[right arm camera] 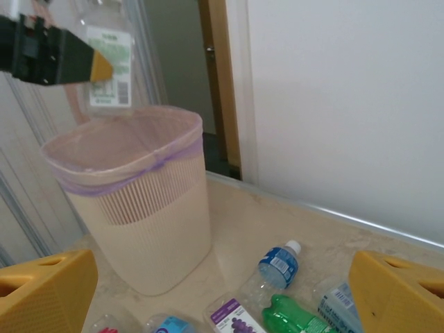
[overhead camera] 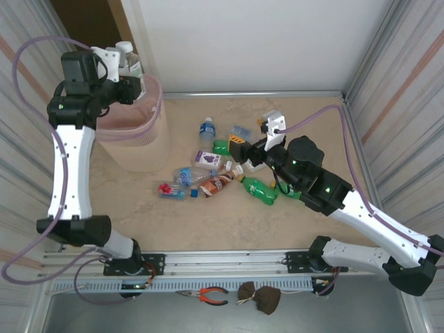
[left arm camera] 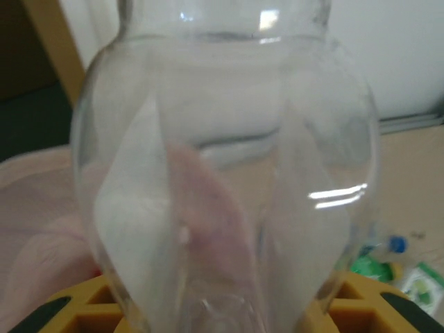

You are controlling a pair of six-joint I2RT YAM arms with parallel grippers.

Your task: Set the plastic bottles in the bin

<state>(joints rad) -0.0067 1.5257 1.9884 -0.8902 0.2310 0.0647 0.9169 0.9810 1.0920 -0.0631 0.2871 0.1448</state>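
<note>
Clear plastic bottle (overhead camera: pixel 129 60) held over the pale pink translucent plastic bin (overhead camera: pixel 157 105), release judged to be the step in hand.

The bottle is clamped in the left end effector (overhead camera: pixel 128 75) at the upper left of the overhead frame, above the bin's rim, label hanging downward. The left arm is stretched up the left edge and bent inward at the top, wrist over the bin. The next move is judged to call for centring over the mouth, then parting the jaws so the bottle drops inside. The right end effector (overhead camera: pixel 244 152) is spread wide with nothing gripped, poised mid-frame above the loose plastic bottles (overhead camera: pixel 215 173) scattered on the beige surface (overhead camera: pixel 208 222), its arm reaching in diagonally from the lower right.
</note>
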